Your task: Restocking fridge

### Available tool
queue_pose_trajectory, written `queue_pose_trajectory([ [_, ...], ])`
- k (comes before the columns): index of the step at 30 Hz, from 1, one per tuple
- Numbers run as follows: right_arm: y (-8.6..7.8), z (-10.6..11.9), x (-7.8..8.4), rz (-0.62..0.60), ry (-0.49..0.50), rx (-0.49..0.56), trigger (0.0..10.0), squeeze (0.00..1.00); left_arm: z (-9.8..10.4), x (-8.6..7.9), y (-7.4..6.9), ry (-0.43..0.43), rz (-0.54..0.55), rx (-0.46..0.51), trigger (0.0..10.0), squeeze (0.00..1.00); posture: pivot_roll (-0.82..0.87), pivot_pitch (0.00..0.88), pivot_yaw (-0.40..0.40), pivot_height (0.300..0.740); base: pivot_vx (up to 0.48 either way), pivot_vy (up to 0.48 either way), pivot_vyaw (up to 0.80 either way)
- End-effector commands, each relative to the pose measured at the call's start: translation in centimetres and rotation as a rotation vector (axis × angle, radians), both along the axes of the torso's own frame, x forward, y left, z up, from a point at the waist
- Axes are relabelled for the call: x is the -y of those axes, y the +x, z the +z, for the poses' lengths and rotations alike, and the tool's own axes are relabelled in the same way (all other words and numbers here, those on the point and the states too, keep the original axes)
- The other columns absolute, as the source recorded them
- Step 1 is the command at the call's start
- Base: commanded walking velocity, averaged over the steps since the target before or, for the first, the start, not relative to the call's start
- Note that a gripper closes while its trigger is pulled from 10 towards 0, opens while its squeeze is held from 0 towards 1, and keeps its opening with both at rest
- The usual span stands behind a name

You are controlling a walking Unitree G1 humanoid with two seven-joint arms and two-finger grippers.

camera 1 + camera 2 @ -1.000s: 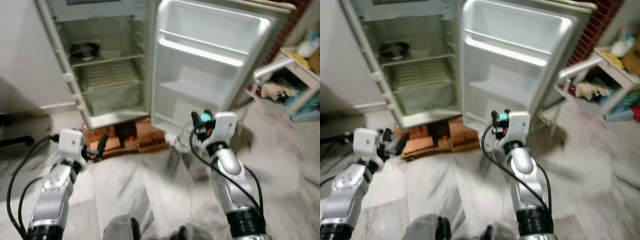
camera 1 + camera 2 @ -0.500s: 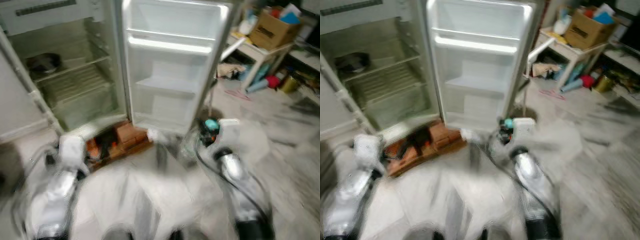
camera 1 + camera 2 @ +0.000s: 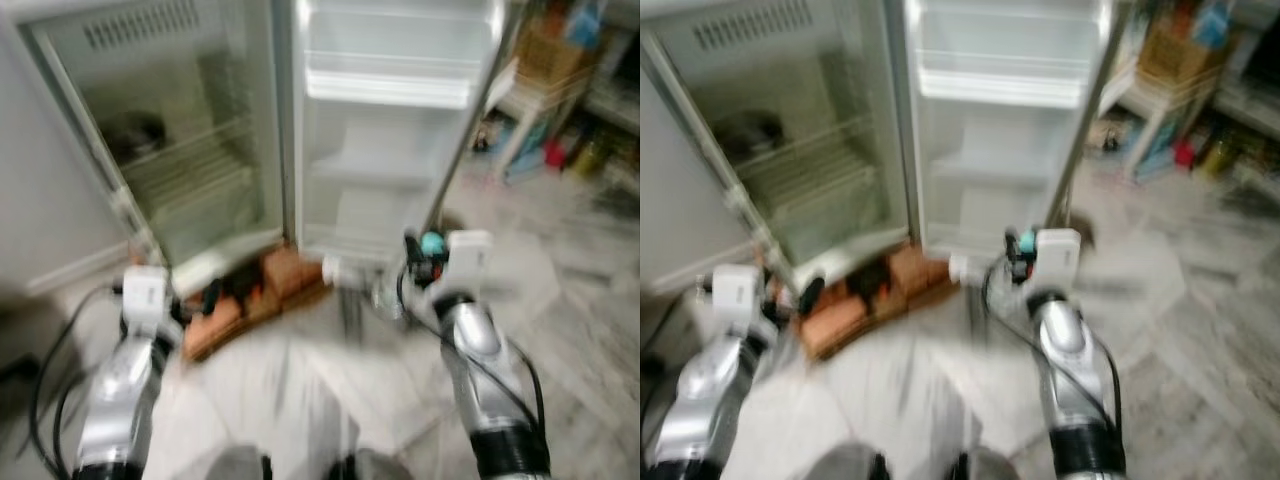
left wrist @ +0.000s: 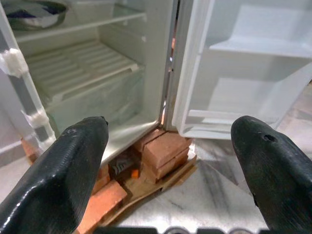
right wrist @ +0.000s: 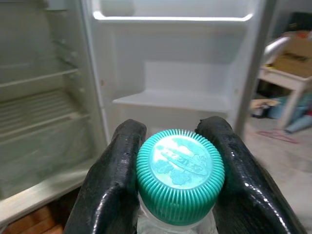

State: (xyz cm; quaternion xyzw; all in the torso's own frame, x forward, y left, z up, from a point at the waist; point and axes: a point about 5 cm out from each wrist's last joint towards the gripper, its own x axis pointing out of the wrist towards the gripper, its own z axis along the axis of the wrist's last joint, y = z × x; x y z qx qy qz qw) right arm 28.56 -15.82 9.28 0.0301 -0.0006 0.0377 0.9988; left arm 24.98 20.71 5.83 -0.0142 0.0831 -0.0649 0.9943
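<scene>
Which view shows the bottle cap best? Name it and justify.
The right wrist view: the teal ribbed bottle cap sits sharp and close, gripped between the right gripper fingers. Both eye views show it only as a small blurred teal spot atop that gripper. The left wrist view faces the fridge instead.

The two head cameras look forward and down from above both silver arms, blurred, sharing the open fridge (image 3: pixel 190 150), its door shelves (image 3: pixel 385 90) and the brick stack (image 3: pixel 865 300) under it. The left wrist camera looks low along its open black fingers (image 4: pixel 73 165) at the same bricks. The right wrist camera sits close behind a teal bottle cap (image 5: pixel 180 173) (facing the door shelves).
</scene>
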Motion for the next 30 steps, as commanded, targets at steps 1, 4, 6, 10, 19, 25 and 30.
queue_pose_trajectory([
  [1, 0.2, 0.6, -0.4, 0.010, 0.004, 0.035, 10.0, 0.00, -0.2, -0.5, -0.2, 0.012, 0.004, -0.005, 10.0, 0.00, 0.06, 0.026, -0.060, 0.740, 0.000, 0.465, -0.54],
  [4, 0.2, 0.6, -0.6, 0.016, 0.005, 0.034, 10.0, 0.00, -0.3, -0.4, -0.2, 0.012, 0.004, -0.007, 10.0, 0.00, 0.06, 0.021, -0.064, 0.740, 0.000, 0.465, -0.50],
  [6, 0.3, 0.6, -0.7, 0.024, 0.003, 0.036, 10.0, 0.00, -0.3, -0.4, -0.1, 0.010, 0.006, -0.004, 10.0, 0.00, 0.06, 0.020, -0.065, 0.740, 0.000, 0.465, -0.22],
  [10, 0.6, 0.9, -0.7, 0.024, -0.002, 0.046, 10.0, 0.00, -0.1, -0.2, 0.0, 0.007, 0.012, 0.019, 10.0, 0.00, 0.06, 0.024, -0.061, 0.740, 0.000, 0.338, 0.00],
  [19, 0.6, 0.8, -0.7, 0.014, -0.002, 0.044, 10.0, 0.00, 0.1, 0.4, -0.3, -0.018, -0.048, 0.040, 10.0, 0.00, 0.07, 0.030, -0.060, 0.740, 0.071, 0.000, -0.15],
  [25, 0.7, 0.8, -0.6, 0.012, -0.001, 0.046, 10.0, 0.00, 0.4, 0.1, -0.1, -0.007, -0.043, 0.054, 10.0, 0.00, 0.07, 0.041, -0.057, 0.740, 0.406, 0.000, -0.48],
  [30, 1.0, 1.1, -0.7, 0.012, -0.004, 0.056, 10.0, 0.00, 0.7, 0.1, -0.1, -0.001, -0.045, 0.062, 10.0, 0.00, 0.07, 0.047, -0.056, 0.740, 0.470, 0.000, -0.38],
])
